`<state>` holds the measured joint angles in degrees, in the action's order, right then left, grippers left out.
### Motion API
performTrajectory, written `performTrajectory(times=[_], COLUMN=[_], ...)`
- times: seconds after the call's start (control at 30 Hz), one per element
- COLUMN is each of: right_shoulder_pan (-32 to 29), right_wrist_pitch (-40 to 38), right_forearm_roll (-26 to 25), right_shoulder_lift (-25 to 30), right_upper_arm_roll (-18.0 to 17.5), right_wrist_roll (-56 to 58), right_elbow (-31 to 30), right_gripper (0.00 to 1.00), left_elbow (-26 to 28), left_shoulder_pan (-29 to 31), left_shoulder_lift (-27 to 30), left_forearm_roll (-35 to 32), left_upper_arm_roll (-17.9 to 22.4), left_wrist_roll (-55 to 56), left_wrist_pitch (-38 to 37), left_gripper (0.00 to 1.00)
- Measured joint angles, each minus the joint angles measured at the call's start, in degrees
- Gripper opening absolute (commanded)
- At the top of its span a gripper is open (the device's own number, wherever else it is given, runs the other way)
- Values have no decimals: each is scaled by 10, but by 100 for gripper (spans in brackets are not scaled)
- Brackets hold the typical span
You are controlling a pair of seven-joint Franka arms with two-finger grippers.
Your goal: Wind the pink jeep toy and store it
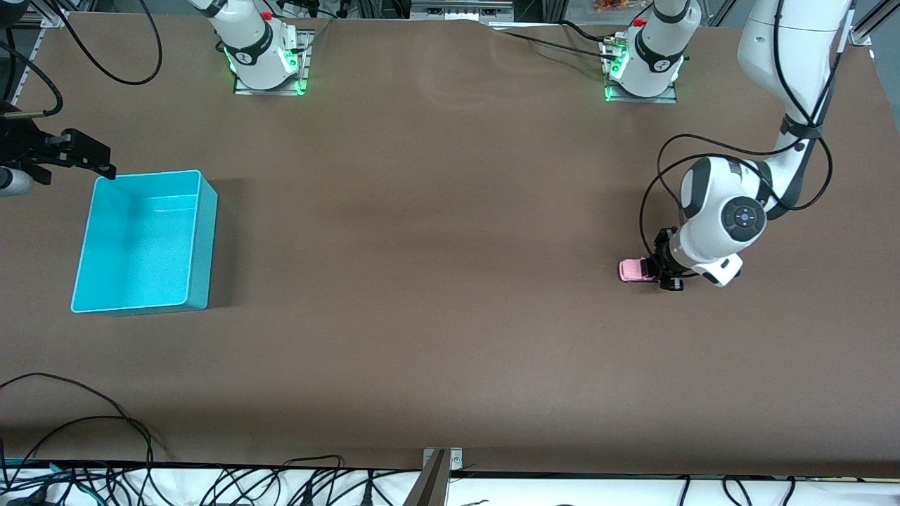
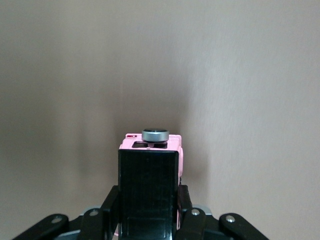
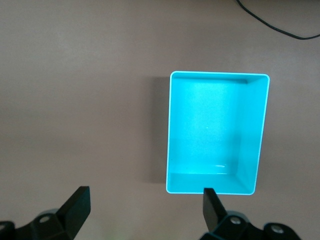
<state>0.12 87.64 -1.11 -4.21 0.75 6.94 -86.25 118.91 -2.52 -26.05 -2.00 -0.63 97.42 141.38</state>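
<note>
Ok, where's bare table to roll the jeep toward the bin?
The brown table is bare between the pink jeep toy, held by the shut left tool, and the turquoise bin. Crowded only at the bin's far corner, where the open right tool hovers.

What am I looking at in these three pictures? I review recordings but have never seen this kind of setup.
Two white robot arms are bolted along one edge of a brown table. The big picture comes from a high camera facing them; the two small pictures come from cameras on each arm's wrist, looking past its two-finger gripper.

The left gripper is down at the table toward the left arm's end, shut on the pink jeep toy. Its wrist view shows the toy clamped between the black fingers, black roof facing the camera.

The right gripper is open and holds nothing. It waits by a corner of a turquoise bin toward the right arm's end; its wrist view looks down into that bin, which has nothing in it.

Cables lie along the edges.
</note>
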Motion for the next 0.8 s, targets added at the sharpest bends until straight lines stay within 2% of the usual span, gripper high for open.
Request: performTrajectory(times=[0.17, 0.57, 0.8], right_shoulder_pan=[0, 0, 0], right_wrist_pitch=[0, 0, 0], right_forearm_roll=[0, 0, 0], right_shoulder_lift=[0, 0, 0], right_upper_arm_roll=[0, 0, 0], right_wrist_roll=[0, 0, 0], right_elbow=[0, 0, 0], right_gripper=[100, 100, 100], left_elbow=[0, 0, 1], left_shoulder_pan=[22, 59, 84], left_shoulder_lift=[0, -1, -3], left_forearm_roll=[-35, -45, -82], left_upper_arm_roll=[1, 1, 2], left_wrist_roll=[0, -34, -37], left_wrist_pitch=[1, 8, 17], left_gripper=[4, 4, 4])
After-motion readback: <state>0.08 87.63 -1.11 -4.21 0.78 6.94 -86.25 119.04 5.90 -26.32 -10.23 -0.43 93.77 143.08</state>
